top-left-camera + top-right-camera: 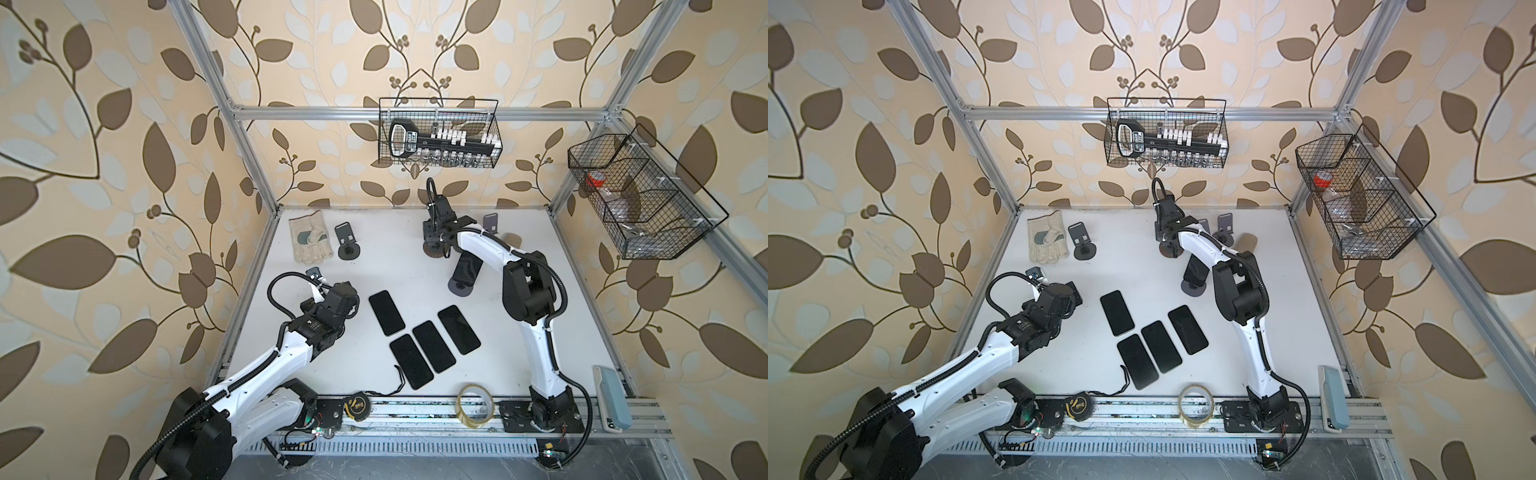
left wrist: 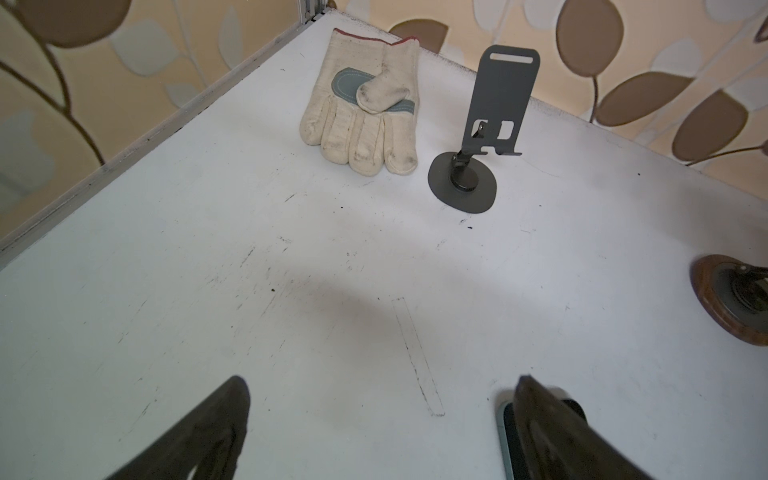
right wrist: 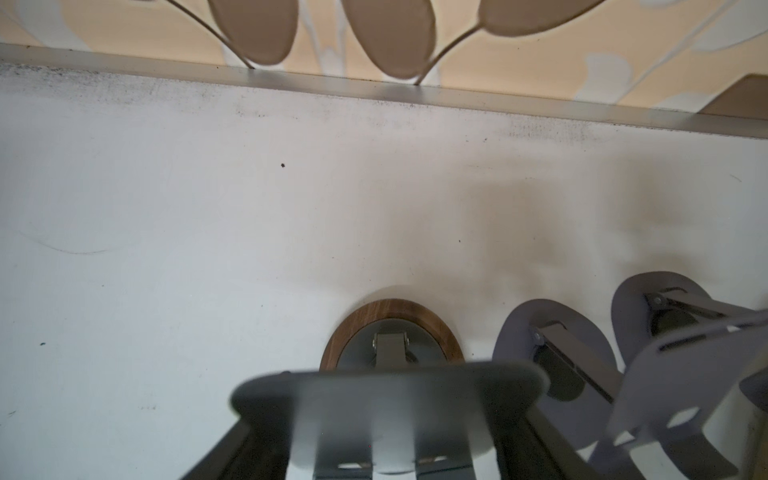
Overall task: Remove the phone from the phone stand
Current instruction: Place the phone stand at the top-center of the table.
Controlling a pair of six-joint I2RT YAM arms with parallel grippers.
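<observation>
**Right end effector** point(image 1: 432, 241): lowered over the phone stand with the round wood-rimmed base point(image 3: 390, 306), near the back of the white bench point(image 1: 395, 266). Its jaws are partly drawn in on either side of a dark-grey, round-cornered slab point(image 3: 386, 399) that leans over that base. The fingertips are hidden under the slab, so a firm hold cannot be confirmed. Nor can I tell whether the slab is the stand's own plate or a phone resting on it.

**Left end effector** point(image 2: 381, 381): jaws fully apart, nothing between them, above bare bench.

**Task item:** a black phone point(image 1: 466, 266) appears to lean on the dark stand with the round grey base point(image 1: 460, 289), just beside the right forearm.

**Progress, as judged:**
- Four black phones lying flat point(image 1: 433, 346) occupy mid-bench, clear of any stand.
- The thin grey metal stand point(image 2: 505, 83) beside the cream work glove point(image 2: 365, 120) is empty.
- The two lilac-grey stands point(image 3: 552, 328) just beside the wood-rimmed one are also empty.
- At least one phone is left to lift off.

**Clearances:**
- The two lilac-grey stands crowd one side of the right end effector, so a sideways move that way risks knocking them.
- The aluminium back rail point(image 3: 415, 89) runs near behind.
- Straight up looks free.
- Open bench lies toward the centre and the glove side, with set-down room around the flat phones.
</observation>
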